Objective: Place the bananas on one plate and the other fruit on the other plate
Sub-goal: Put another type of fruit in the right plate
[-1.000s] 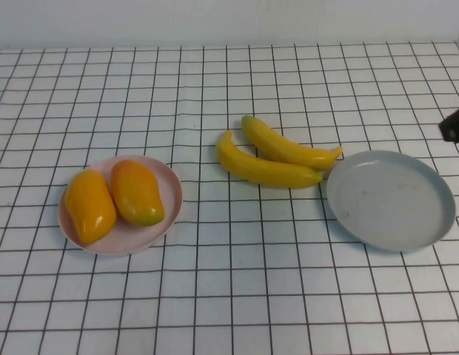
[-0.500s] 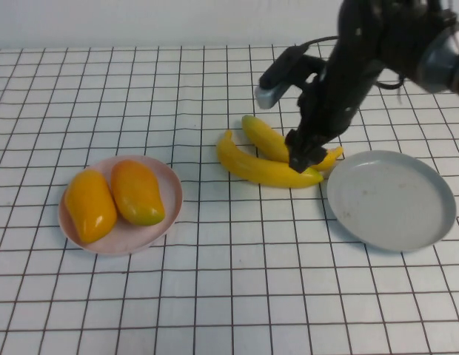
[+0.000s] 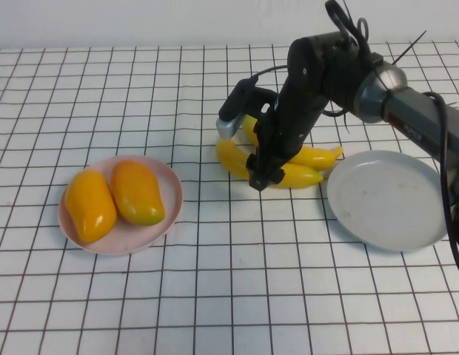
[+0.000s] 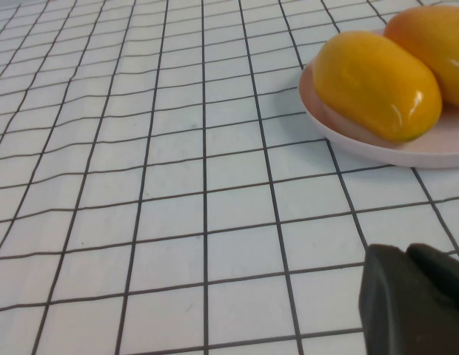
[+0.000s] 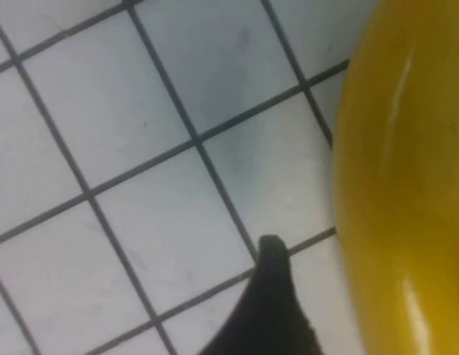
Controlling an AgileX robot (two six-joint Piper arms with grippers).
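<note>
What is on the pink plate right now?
Both mangoes lie side by side on the pink plate; the plate's surface beneath them is hidden.

The right arm, barely in the high view at first, now reaches across the table. Its right gripper, now with jaws spread, sits lower and further left than a moment ago, at the bananas.

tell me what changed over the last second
The right arm swung in from the right edge and its open right pincer came down over the near banana, not gripping yet. Bananas, mangoes, pink plate and grey plate stayed put.
</note>
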